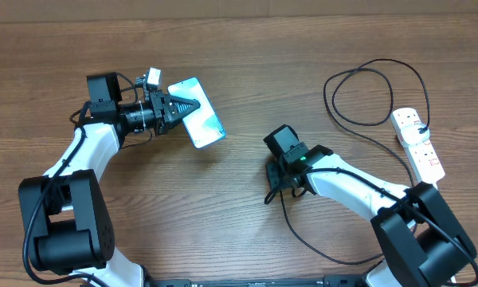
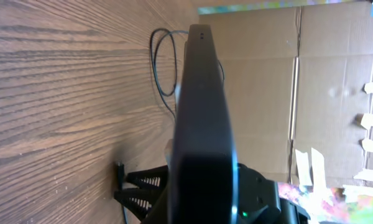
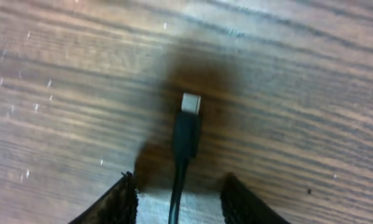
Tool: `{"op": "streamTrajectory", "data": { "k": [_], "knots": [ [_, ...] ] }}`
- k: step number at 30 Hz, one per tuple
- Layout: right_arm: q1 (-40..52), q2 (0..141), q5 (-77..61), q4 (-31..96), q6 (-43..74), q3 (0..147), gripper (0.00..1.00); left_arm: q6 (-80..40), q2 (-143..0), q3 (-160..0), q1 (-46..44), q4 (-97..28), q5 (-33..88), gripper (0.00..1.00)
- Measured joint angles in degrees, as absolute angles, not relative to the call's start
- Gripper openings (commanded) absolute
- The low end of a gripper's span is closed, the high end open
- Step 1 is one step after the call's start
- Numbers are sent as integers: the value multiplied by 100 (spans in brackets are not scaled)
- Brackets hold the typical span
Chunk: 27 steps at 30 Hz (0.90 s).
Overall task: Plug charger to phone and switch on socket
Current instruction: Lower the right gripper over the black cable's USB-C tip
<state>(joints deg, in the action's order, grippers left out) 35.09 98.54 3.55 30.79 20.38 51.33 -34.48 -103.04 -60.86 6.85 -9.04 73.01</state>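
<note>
My left gripper [image 1: 190, 106] is shut on the phone [image 1: 201, 118] and holds it above the table at the back left, its light blue screen facing up. In the left wrist view the phone [image 2: 202, 106] shows edge-on as a dark slab that hides my own fingers. The charger [image 1: 291, 227] is a thin black cable. Its metal-tipped plug [image 3: 191, 103] lies flat on the wood. My right gripper [image 3: 179, 200] is open and straddles the cable just behind the plug, with a gap on both sides. The white socket [image 1: 418, 143] lies at the right edge.
The black cable makes a wide loop [image 1: 374, 84] beside the socket and another along the front edge [image 1: 327, 255]. Cardboard panels [image 2: 311, 81] stand beyond the table. The right arm's fingers [image 2: 143, 180] rest on the wood to the right of the phone.
</note>
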Motion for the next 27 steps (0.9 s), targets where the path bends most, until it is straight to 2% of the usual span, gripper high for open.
{"op": "streamTrajectory", "data": {
  "k": [3,6,16,22,27],
  "knots": [
    [3540,9931,532,2976,2196,5177,30,-3448,-10304,-6086,685,-906,7236,4],
    [3542,9983,655,2923,2281,5210,4,-3448,-10304,-6086,685,-908,7216,4],
    [3457,10073,556,3100,2220,5363,4,-3448,-10304,-6086,683,-1059,7194,4],
    [2965,10173,-464,4370,1382,5940,4,-3448,-10304,-6086,672,-1116,7192,4],
    [2731,9522,-1527,4545,692,6274,4,-3448,-10304,-6086,672,-1116,7199,4]
  ]
}}
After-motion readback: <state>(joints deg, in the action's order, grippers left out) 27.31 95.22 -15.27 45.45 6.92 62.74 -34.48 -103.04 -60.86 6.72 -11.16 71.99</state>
